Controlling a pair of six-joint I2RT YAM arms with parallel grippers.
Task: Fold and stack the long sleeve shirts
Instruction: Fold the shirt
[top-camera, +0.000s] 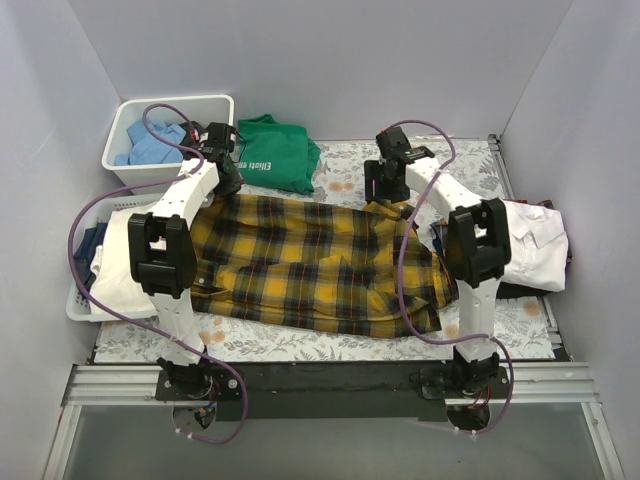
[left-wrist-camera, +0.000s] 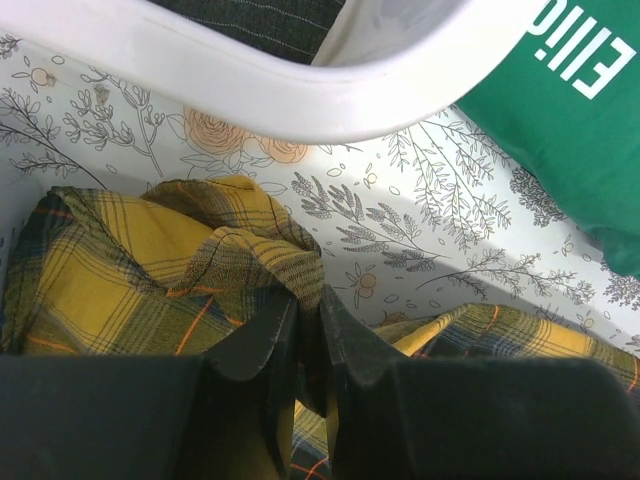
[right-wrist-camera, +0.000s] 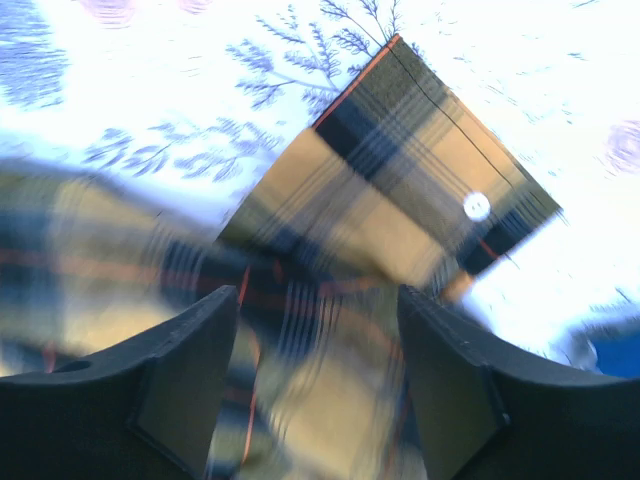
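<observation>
Yellow-and-black plaid shirt (left-wrist-camera: 120, 280) is pinched by a fold between nearly shut left jaws; its cuff (right-wrist-camera: 420, 160) is seen just ahead of wide-open right jaws, ungripped.

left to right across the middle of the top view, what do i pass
white basket with a white cloth draped over it → yellow plaid shirt spread flat → folded white shirt

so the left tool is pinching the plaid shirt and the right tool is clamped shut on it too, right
Not quite. The left tool does pinch the plaid shirt, but the right tool is open, not clamped: the right wrist view shows it spread wide over the cloth.
</observation>
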